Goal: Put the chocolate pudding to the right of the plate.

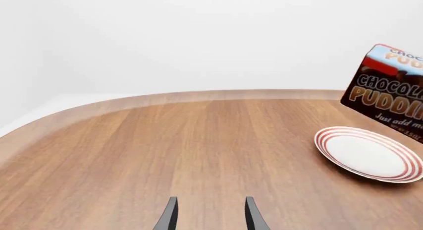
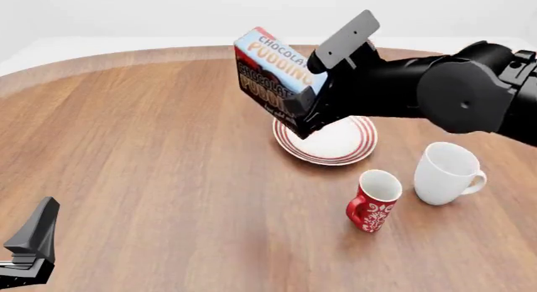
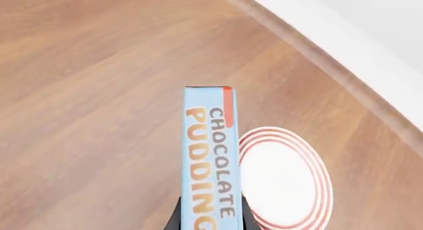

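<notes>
1. Wood-grain table [image 2: 151, 147] with a rounded edge stands before a plain pale wall; all the things sit on its right half.
2. The right gripper [image 2: 304, 116] is closed on the chocolate pudding [image 2: 273, 72] and holds it in the air, tilted, above the left and far rim of the plate [image 2: 348, 147]. In the right wrist view the carton [image 3: 210, 160] sits between the two fingers, its long axis running along them, with the plate [image 3: 284, 178] just beside it.
3. The goal spot is on the other side of the plate, so I judge the carton must travel across the plate toward the right before it goes down.
4. Right of the plate, toward the near side, stand a white mug [image 2: 447, 172] and a red mug [image 2: 374, 201]; the free wood lies more to the far right of the plate, and the landing should keep away from the white mug.
5. The plate holds nothing, and the white mug shows nothing inside; the red mug's inside I cannot tell.
6. The left gripper [image 1: 208, 215] is open, holds nothing and rests low, well apart from everything; the right arm is clearly the nearer one.
</notes>
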Available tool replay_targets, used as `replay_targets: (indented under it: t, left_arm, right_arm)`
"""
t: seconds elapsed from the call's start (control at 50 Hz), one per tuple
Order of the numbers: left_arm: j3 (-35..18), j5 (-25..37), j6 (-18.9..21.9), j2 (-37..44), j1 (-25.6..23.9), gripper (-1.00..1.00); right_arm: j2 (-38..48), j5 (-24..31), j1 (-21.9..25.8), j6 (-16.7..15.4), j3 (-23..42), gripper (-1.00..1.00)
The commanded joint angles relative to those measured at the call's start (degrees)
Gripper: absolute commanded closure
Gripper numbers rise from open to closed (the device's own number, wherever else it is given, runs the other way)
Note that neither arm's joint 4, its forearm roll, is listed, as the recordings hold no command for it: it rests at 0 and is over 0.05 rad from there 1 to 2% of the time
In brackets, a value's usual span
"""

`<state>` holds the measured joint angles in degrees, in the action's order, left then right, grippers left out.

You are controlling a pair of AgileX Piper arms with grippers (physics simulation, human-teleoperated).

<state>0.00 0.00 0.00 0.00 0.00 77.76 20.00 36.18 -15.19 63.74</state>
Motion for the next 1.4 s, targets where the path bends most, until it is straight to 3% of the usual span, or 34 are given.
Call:
replay_targets:
  t: [0.02, 0.28, 0.66, 1.06, 1.36, 1.4]
  left_arm:
    - [0.0, 0.0, 0.0, 0.0, 0.0, -1.0]
    - [0.0, 0.0, 0.0, 0.0, 0.0, -1.0]
    - [0.0, 0.0, 0.0, 0.0, 0.0, -1.0]
    - [0.0, 0.0, 0.0, 0.0, 0.0, -1.0]
    - [0.0, 0.0, 0.0, 0.0, 0.0, -1.0]
    - [0.0, 0.0, 0.0, 0.0, 0.0, -1.0]
  right_arm:
    - [3.7, 4.2, -6.3, 0.2, 10.1, 1.0]
    - [8.9, 5.1, -13.7, 0.1, 16.2, 1.0]
    - [19.3, 1.9, -26.4, 4.3, 20.5, 1.0]
    - [24.1, -5.8, -37.4, 4.4, 11.5, 1.0]
    - [29.9, -11.1, -41.7, 2.3, 8.8, 1.0]
    - [31.8, -12.1, -43.1, 0.6, 8.3, 1.0]
